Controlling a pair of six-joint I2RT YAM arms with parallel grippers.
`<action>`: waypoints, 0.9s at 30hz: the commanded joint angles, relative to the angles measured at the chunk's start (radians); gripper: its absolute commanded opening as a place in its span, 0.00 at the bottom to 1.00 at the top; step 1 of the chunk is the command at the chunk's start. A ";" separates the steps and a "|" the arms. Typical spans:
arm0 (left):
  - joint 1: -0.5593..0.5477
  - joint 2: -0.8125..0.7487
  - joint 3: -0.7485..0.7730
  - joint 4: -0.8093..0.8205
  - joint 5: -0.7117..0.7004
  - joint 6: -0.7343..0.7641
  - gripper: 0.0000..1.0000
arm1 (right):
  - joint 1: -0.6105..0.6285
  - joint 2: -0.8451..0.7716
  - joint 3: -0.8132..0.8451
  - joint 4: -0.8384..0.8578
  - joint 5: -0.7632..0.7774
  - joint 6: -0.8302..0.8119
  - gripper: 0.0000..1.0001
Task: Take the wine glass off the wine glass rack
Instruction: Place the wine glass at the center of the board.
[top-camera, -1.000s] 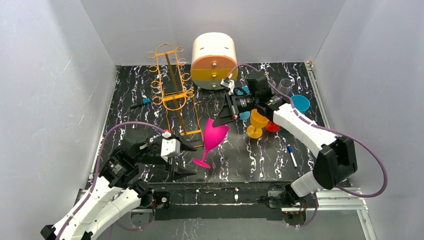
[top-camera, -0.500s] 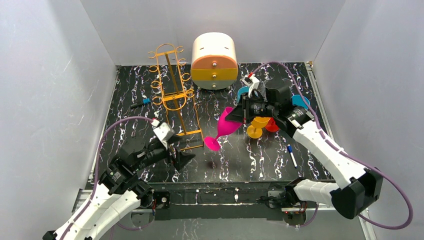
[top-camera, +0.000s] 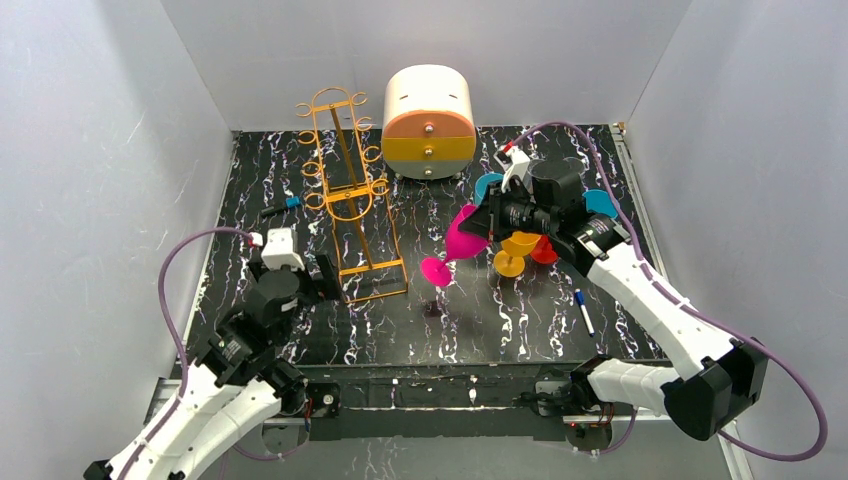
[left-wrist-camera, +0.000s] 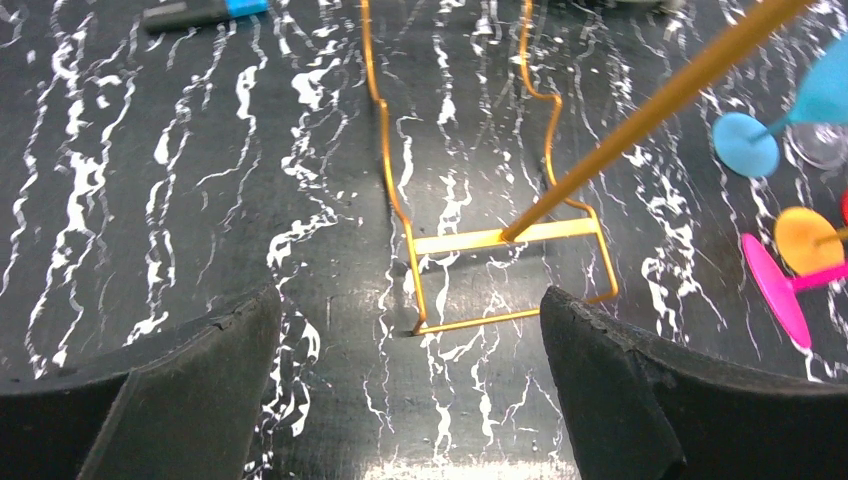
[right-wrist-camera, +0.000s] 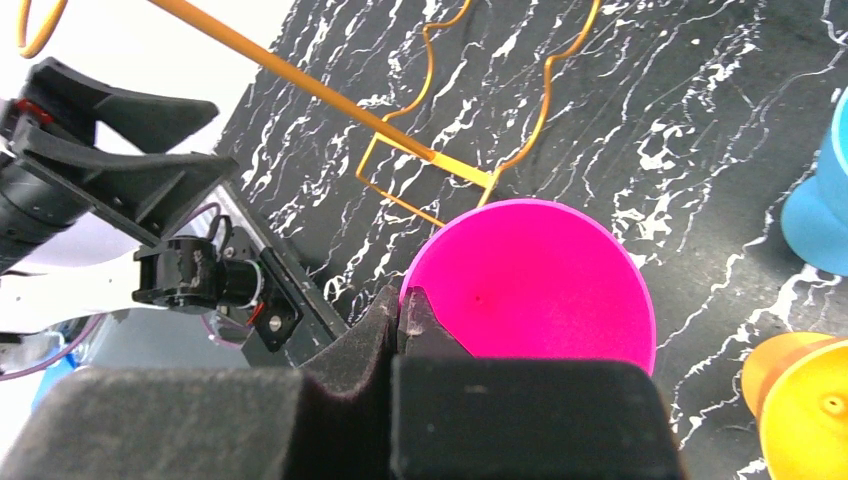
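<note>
The right fingers (right-wrist-camera: 360, 340), clamped on the glass (top-camera: 460, 238) rim, have carried it right, clear of the rack (top-camera: 350, 200); the left fingers (left-wrist-camera: 190, 370) have spread apart and backed off.

R wrist view: wine glass (right-wrist-camera: 530, 280) shows bowl only, w/ stem & foot hidden behind it; near rim covered by right gripper (right-wrist-camera: 402, 305). L wrist view: wine glass rack (left-wrist-camera: 505, 238) top cut off by frame edge, glass bowl off right edge, marker (left-wrist-camera: 205, 10) cropped at top.

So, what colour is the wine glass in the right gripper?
Pink wine glass; right wrist view best.
</note>
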 joint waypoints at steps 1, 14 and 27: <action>0.002 0.140 0.106 -0.140 -0.168 -0.173 0.98 | -0.001 0.020 0.078 -0.008 0.059 -0.039 0.01; 0.006 0.291 0.117 -0.186 -0.059 -0.275 0.98 | 0.009 0.044 0.167 -0.128 0.016 -0.163 0.01; 0.324 0.330 0.126 -0.126 0.167 -0.114 0.98 | 0.131 0.014 0.148 -0.158 0.184 -0.174 0.01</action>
